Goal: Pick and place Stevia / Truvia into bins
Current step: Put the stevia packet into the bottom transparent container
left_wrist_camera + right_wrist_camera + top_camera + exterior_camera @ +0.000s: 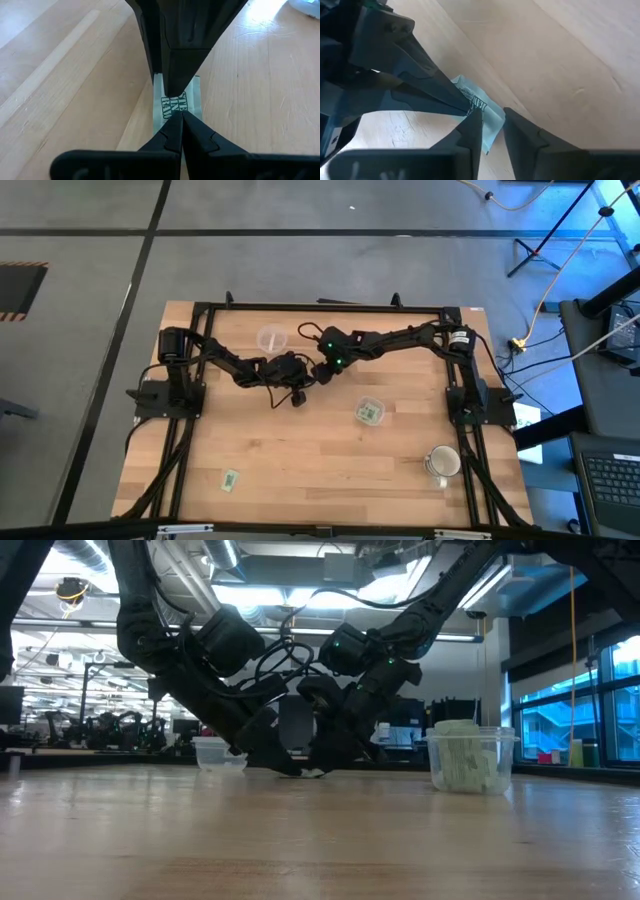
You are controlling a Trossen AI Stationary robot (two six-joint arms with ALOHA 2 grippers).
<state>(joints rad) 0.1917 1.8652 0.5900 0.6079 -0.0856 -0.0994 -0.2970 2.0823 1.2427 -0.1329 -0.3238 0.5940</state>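
Observation:
A light green Stevia packet with dark print lies flat on the wood at mid-table, and both grippers meet over it. My left gripper, reaching in from the table's left, is shut with its tips on the packet. My right gripper, coming from the right, is open over the same packet. Another packet lies flat near the table's front left. One clear cup stands empty toward the far side. The other cup holds several green packets. My left gripper's shut fingertips rest on the packet's printed face, slanting down from the table's left. The packet lies on the table; whether any paper is pinched between the tips cannot be told. My right gripper has one fingertip on the packet beside the print, slanting down from the right. Its other finger stands past the packet's edge, over bare wood.
A whitish mug stands near the front right corner. In the low view the filled cup is right of the grippers and the empty cup is behind them on the left. Black frame rails border the table.

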